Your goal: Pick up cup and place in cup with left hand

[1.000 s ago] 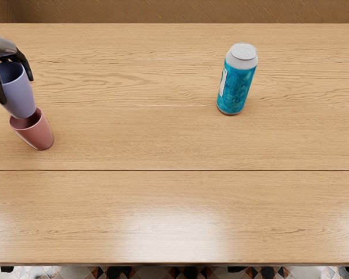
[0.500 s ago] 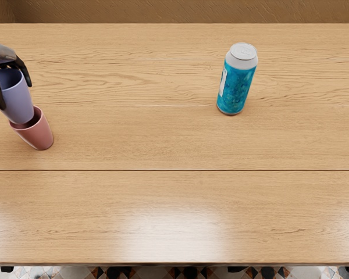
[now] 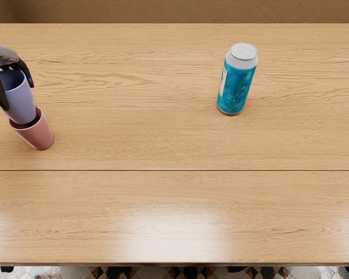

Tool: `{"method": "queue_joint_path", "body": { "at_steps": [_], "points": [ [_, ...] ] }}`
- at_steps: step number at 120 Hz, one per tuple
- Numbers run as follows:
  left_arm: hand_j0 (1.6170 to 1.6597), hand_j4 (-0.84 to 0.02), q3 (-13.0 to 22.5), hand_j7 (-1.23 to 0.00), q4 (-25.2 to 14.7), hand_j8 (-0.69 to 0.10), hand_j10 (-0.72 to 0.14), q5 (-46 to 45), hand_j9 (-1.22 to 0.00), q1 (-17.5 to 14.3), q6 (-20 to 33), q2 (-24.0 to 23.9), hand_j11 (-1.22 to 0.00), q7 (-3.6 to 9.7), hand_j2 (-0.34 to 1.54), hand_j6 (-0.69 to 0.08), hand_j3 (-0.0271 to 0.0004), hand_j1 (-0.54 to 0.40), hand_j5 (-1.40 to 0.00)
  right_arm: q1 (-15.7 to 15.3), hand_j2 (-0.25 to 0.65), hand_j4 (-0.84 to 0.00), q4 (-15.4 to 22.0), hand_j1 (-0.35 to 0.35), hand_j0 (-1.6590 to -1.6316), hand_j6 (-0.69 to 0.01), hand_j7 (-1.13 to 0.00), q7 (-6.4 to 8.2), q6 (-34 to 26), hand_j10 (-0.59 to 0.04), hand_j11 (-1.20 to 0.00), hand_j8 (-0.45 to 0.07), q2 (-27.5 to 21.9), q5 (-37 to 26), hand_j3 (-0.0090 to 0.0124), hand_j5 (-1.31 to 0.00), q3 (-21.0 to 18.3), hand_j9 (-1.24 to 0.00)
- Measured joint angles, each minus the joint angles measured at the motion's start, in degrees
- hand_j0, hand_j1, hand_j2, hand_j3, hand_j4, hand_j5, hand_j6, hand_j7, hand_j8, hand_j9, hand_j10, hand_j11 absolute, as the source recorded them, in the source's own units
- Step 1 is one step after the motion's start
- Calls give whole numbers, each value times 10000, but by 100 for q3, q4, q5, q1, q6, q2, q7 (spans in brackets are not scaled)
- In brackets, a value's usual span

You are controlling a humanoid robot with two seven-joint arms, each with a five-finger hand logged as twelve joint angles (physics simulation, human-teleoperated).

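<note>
My left hand (image 3: 4, 55) was gripping the blue cup (image 3: 21, 104), which was smooth, a little violet in colour, and narrower toward its bottom. This bottom was at the open mouth of the pink cup (image 3: 39, 135).

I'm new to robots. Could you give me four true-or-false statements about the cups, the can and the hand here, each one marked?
1. The left hand is holding the lavender cup. True.
2. The pink cup is sunk completely inside the lavender cup. False: it stands on the table, with the lavender cup's lower end at its mouth.
3. The drink can is lying on its side. False: the drink can stands upright.
4. The drink can is blue with a silver top. True.
</note>
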Motion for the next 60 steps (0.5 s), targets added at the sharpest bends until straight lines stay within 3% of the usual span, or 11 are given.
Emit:
{"method": "queue_joint_path", "body": {
  "at_steps": [33, 52, 60],
  "points": [
    [16553, -4321, 2, -6615, 40, -1677, -3291, -4, -6609, 114, 76, -79, -6637, -1, 1090, -1913, 0, -1826, -6674, 2, -12, 2, 0, -3478, -16580, 77, 0, 0, 1, 43, 4, 60, 0, 0, 0, 9, 0, 6],
    [16571, -4951, -6, -5818, 120, -2325, -3823, -35, -5752, 116, 128, -87, -5800, -1, 1266, -2547, 0, -1540, -5830, 1, -12, 2, 0, -3478, -16580, 76, 0, 0, 1, 42, 4, 59, 0, 0, 0, 9, 0, 6],
    [16574, -4311, -8, -5100, 137, -2366, -3562, -46, -5050, 114, 168, -115, -5082, -1, 1080, -2501, 0, -984, -5113, 1, -13, 2, 0, -3478, -16580, 75, 0, 0, 0, 42, 4, 59, 0, 0, 0, 9, 0, 6]
  ]
}}
